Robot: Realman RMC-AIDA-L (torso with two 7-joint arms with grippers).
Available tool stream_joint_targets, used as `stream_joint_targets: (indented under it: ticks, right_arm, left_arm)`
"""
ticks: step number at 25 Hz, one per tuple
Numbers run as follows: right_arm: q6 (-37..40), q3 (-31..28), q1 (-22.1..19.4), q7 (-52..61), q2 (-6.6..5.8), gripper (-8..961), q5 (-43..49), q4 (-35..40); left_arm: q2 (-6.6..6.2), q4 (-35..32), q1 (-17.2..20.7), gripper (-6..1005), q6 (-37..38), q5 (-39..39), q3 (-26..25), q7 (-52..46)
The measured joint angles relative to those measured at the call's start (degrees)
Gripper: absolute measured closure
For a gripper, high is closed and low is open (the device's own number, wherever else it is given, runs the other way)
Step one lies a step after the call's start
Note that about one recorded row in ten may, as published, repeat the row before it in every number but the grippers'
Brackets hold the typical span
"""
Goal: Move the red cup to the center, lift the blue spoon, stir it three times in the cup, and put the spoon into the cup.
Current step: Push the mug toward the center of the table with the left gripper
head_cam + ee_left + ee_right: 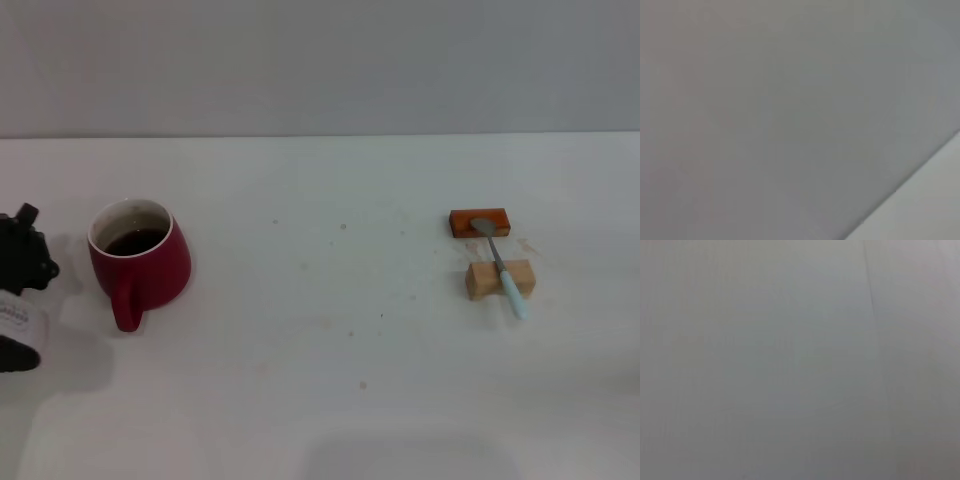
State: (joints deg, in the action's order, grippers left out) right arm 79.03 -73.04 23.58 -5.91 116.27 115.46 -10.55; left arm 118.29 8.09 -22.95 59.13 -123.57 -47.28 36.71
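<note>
The red cup point(140, 260) stands on the white table at the left, handle toward the front, dark liquid inside. The blue spoon point(500, 265) lies at the right, its silver bowl on an orange-brown block point(480, 222) and its pale blue handle across a tan wooden block point(499, 279). My left gripper point(22, 290) is at the left edge of the head view, just left of the cup and apart from it. My right gripper is out of view. Both wrist views show only blank grey surfaces.
The white table point(330, 330) stretches between the cup and the spoon, with a few small specks on it. A grey wall point(320, 60) stands behind the table's far edge.
</note>
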Motion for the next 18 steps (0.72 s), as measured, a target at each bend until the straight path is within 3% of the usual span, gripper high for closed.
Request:
stream_joint_targets:
  ticks: [18]
  right_arm:
    - [0.67, 0.0, -0.22, -0.07, 0.27, 197, 0.02, 0.44]
  left_arm:
    - [-0.09, 0.13, -2.85, 961, -4.02, 0.04, 5.05, 2.77]
